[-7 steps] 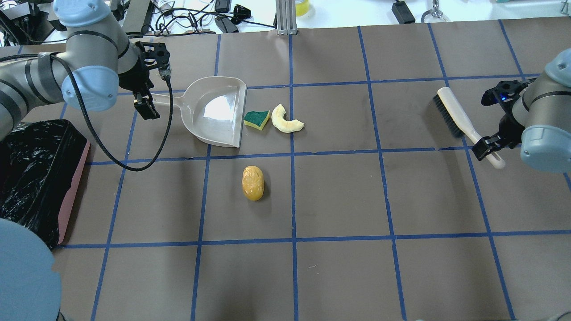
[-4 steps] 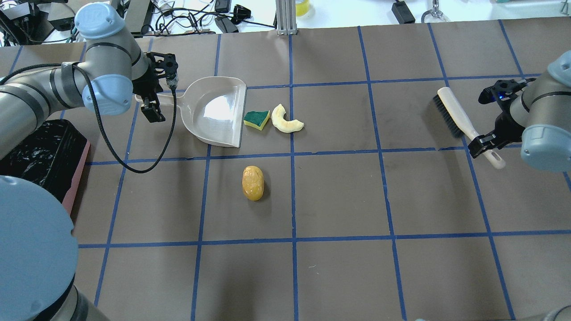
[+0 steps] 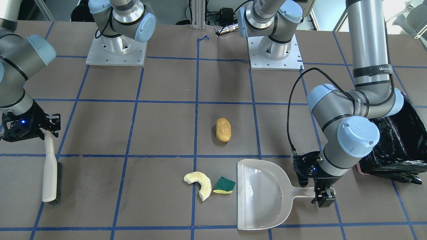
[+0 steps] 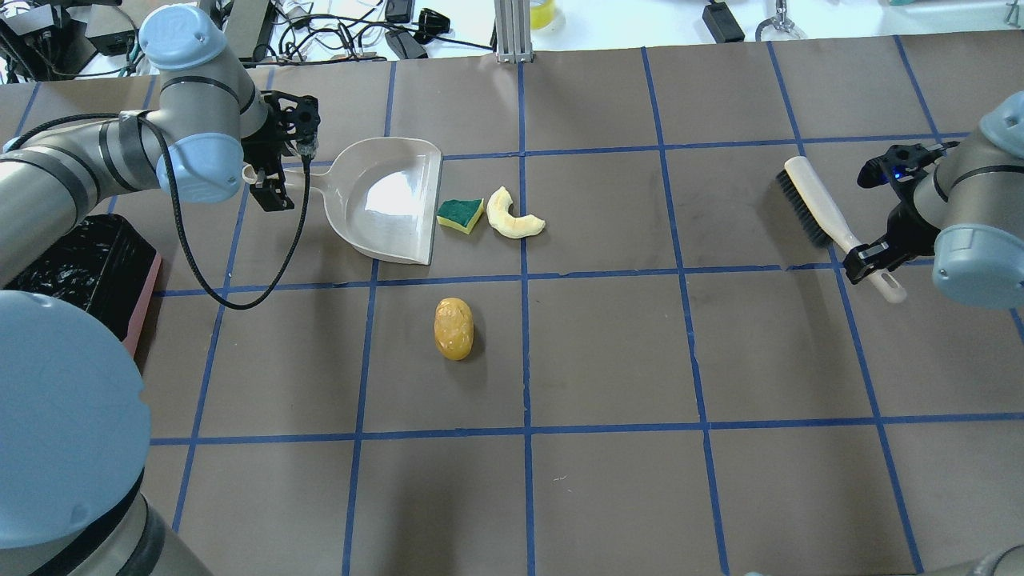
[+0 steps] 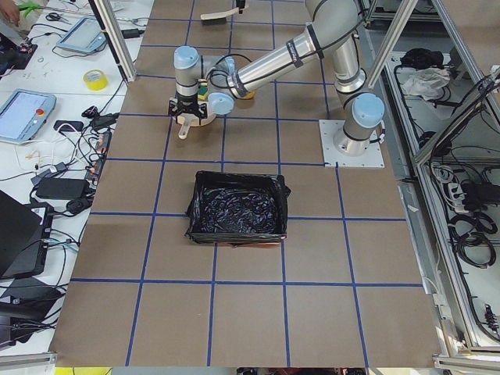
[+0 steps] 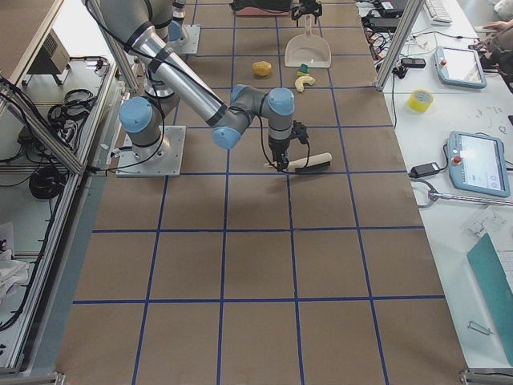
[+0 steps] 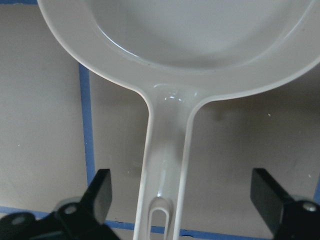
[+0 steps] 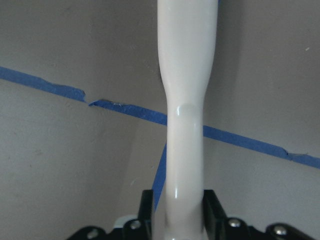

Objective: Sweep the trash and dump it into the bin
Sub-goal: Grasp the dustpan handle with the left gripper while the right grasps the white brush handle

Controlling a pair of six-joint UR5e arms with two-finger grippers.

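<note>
Left gripper (image 7: 182, 195) spread wide, straddling smooth pale handle of dustpan (image 4: 392, 200), pads clear of it: lined up for grasp, judged not yet gripping. Right gripper (image 8: 178, 200) closing on brush (image 4: 816, 204) handle, dark bristles ahead of it. Sponge wedge (image 4: 461, 214) and crescent (image 4: 512, 216) just past pan mouth, far side from left claw. Glossy potato lump (image 4: 454, 328) apart, nearer robot. Bin (image 4: 138, 308), crinkly black liner, behind left claw.

left gripper (image 7: 182, 186) jaws wide apart, pointing down | right gripper (image 4: 870, 262) jaws partly open, closing
</note>
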